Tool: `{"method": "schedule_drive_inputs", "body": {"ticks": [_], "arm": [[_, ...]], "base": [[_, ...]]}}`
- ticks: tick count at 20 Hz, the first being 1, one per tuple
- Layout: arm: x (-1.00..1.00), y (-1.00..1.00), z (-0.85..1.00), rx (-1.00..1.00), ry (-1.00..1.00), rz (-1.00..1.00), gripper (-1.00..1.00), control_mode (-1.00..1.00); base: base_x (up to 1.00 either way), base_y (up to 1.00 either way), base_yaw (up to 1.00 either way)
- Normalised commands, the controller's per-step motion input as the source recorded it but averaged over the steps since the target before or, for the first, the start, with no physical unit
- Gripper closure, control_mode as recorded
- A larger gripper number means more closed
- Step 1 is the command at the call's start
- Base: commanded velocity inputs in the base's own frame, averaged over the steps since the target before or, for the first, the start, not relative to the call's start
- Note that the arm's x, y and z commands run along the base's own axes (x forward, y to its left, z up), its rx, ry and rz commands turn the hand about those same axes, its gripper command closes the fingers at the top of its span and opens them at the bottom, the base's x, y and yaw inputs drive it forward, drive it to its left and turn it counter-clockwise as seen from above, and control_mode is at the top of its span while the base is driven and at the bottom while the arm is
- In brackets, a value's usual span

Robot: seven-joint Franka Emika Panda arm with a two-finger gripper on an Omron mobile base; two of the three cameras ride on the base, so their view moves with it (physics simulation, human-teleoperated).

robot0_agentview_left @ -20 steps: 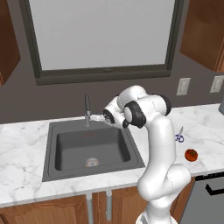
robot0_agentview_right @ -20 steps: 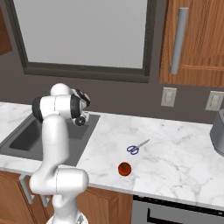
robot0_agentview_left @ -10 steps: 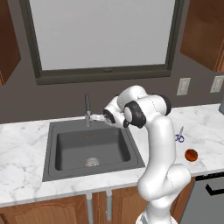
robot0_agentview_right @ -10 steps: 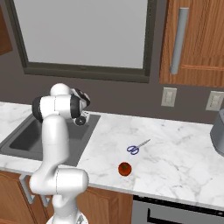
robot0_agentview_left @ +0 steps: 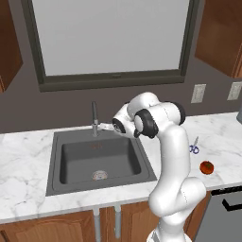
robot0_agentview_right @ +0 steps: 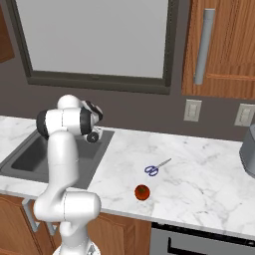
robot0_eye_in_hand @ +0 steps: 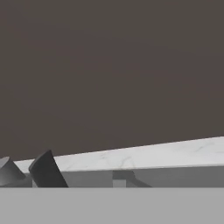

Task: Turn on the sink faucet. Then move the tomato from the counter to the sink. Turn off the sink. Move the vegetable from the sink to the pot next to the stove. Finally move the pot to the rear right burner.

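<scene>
Arm reaches left over the sink, gripper right at the faucet base, by the small handle. Can't tell from these pics if the jaws are spread or pinching anything; in hand view the fingertips sit low and close together, w/ parts of the faucet at lower left, and wall, counter and sink rim beyond. No water visible, so I'd say step 1 (faucet on) not done yet.

Tomato sits on the counter right of the sink, near the front edge, well apart from the arm. Scissors lie just behind it, not touching.

Handling guess: tomato = light, round, smooth, prob rolls if nudged, squashes under hard squeeze. Take it across the widest part, from above, gentle close. Faucet handle = stiff, small; push sideways rather than grab.
</scene>
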Motion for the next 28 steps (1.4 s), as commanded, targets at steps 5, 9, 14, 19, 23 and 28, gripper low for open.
{"method": "schedule_drive_inputs", "body": {"ticks": [5,9,14,19,23,28], "arm": [[0.00,-0.77,-0.22,0.04,0.01,0.00,1.00,-1.00],[0.00,-0.78,-0.26,0.04,0.01,0.00,1.00,-1.00],[0.00,-0.77,-0.27,0.05,0.02,0.00,1.00,-1.00],[0.00,-0.70,-0.28,0.05,0.03,0.00,1.00,-1.00],[0.00,-0.72,-0.25,0.09,0.05,0.00,1.00,-1.00],[0.00,-0.76,-0.29,0.11,0.04,0.00,1.00,-1.00]], "base": [[0.00,0.00,0.00],[0.00,0.00,0.00],[0.00,0.00,0.00],[0.00,0.00,0.00],[0.00,0.00,0.00],[0.00,0.00,0.00]]}}
